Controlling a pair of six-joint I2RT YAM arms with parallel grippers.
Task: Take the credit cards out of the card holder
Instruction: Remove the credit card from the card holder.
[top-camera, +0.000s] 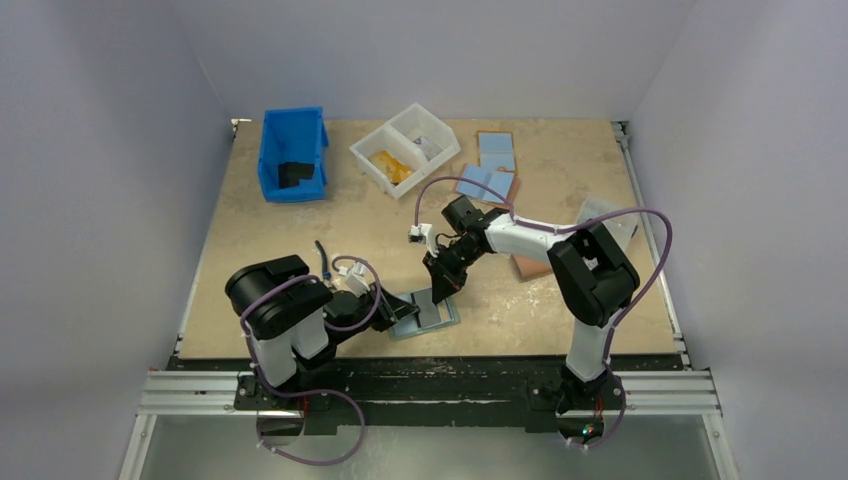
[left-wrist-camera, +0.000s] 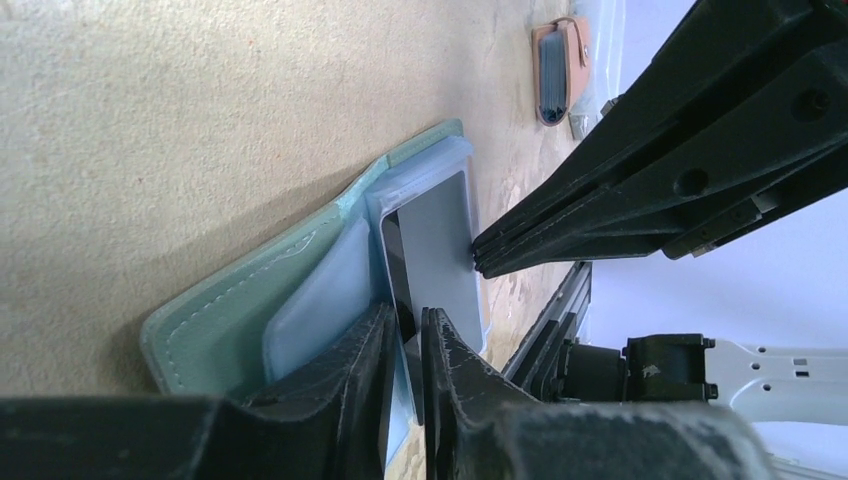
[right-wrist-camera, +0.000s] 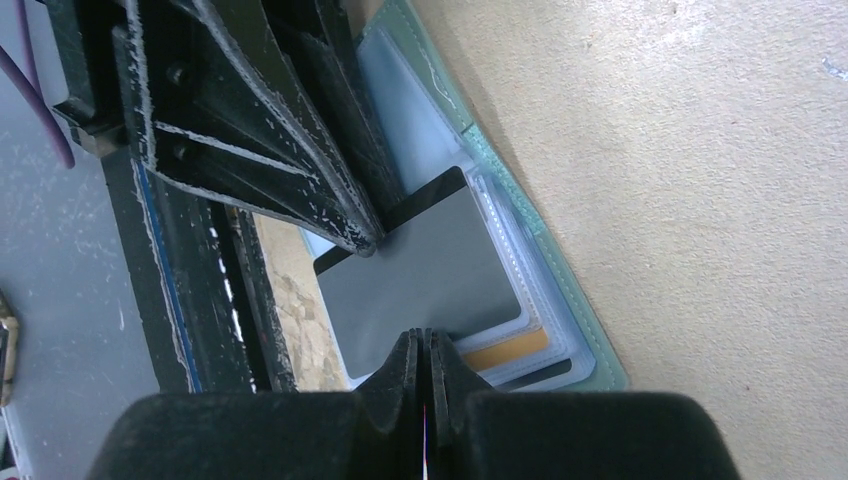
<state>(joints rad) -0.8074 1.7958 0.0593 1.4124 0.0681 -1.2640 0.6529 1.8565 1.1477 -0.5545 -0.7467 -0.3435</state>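
Note:
The teal card holder (top-camera: 443, 320) lies open near the table's front edge; it also shows in the left wrist view (left-wrist-camera: 230, 310) and the right wrist view (right-wrist-camera: 585, 335). My left gripper (top-camera: 400, 310) (left-wrist-camera: 405, 335) is slightly open and closing at its left side. My right gripper (top-camera: 440, 293) (right-wrist-camera: 422, 340) is shut, with its tips pinching the edge of a grey card (right-wrist-camera: 430, 270) (left-wrist-camera: 445, 260) that lies on top of the sleeves. A tan-orange card (right-wrist-camera: 505, 350) and a dark card (right-wrist-camera: 545, 373) sit in the sleeves beneath it.
A salmon-pink wallet (top-camera: 530, 266) (left-wrist-camera: 560, 70) lies under the right forearm. A blue bin (top-camera: 292, 155), a white divided tray (top-camera: 405, 148) and light-blue-and-brown wallets (top-camera: 495, 165) stand at the back. The table's metal front rail (top-camera: 430, 385) runs just below the card holder.

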